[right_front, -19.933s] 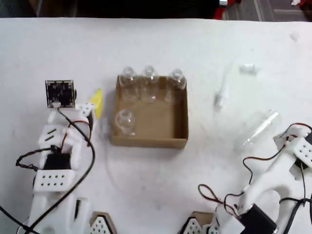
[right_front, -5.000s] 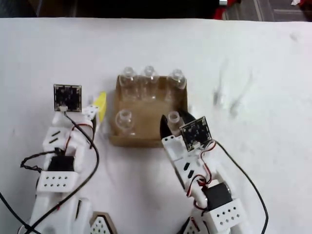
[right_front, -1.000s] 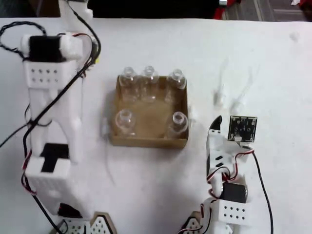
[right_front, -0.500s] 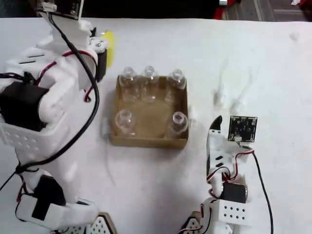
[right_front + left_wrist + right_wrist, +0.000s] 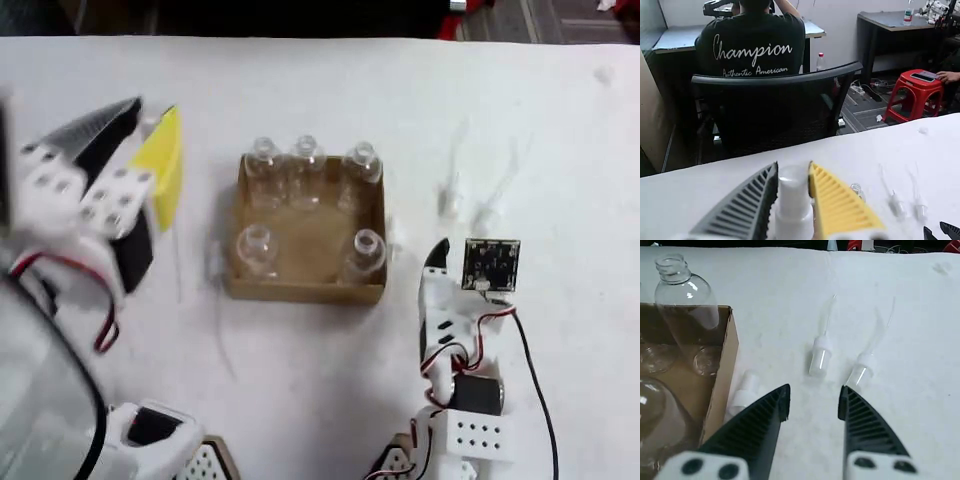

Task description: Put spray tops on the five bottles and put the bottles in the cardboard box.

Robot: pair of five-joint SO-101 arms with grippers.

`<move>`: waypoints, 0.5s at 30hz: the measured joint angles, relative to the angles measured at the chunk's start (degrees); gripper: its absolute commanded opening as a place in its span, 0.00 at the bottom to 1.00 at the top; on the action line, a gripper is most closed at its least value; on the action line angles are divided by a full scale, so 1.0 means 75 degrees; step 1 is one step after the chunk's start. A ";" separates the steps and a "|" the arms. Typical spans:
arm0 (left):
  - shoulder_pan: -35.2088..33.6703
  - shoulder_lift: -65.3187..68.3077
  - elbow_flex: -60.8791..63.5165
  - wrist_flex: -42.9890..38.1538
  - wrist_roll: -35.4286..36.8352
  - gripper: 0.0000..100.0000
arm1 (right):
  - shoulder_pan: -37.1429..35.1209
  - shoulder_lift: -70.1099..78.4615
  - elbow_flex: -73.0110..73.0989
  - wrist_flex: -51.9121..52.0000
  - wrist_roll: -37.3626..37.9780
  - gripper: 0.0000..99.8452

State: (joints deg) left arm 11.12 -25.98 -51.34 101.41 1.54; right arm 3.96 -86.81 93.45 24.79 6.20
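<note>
Left gripper [image 5: 792, 172], jaws clamped on a spray top [image 5: 794, 205] near the cardboard box [image 5: 305, 292] holding five uncapped bottles [image 5: 367, 250], should next seat it on one; the right gripper [image 5: 812, 395] has its jaws wide apart, empty.

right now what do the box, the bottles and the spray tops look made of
Cardboard box: brown cardboard, matte, with thin walls. Bottles: clear and glossy, likely plastic, possibly glass; the box shows through them and they catch highlights. Spray tops: whitish translucent plastic by the look, with thin clear tubes.
</note>
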 measured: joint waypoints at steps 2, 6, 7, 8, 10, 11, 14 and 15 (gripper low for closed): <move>0.0000 -0.0270 0.0727 -0.0047 0.0000 0.02 | 0.0035 0.0000 0.0000 -0.0012 0.0000 0.14; 0.0012 -0.0750 0.2637 -0.0926 0.0000 0.02 | 0.0000 0.0000 0.0000 -0.0012 0.0000 0.14; 0.0012 -0.0996 0.3188 -0.1289 0.0000 0.02 | -0.0012 0.0000 0.0000 -0.0012 0.0000 0.14; 0.0012 -0.1325 0.3763 -0.1711 0.0000 0.02 | -0.0012 0.0000 0.0000 -0.0012 0.0000 0.14; 0.0012 -0.2004 0.4935 -0.2708 0.0000 0.02 | 0.0000 0.0000 0.0000 -0.0012 0.0000 0.14; 0.0012 -0.2368 0.5544 -0.3317 0.0000 0.02 | 0.0000 0.0000 0.0000 -0.0012 0.0000 0.14; 0.0012 -0.3329 0.7396 -0.5240 -0.0059 0.03 | 0.0000 0.0000 0.0000 -0.0012 0.0000 0.14; 0.0000 -0.3552 0.7994 -0.5919 -0.0141 0.03 | 0.0000 0.0000 0.0000 -0.0012 0.0000 0.14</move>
State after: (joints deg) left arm 11.12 -52.62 8.62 57.01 0.48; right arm 3.96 -86.81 93.45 24.70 6.20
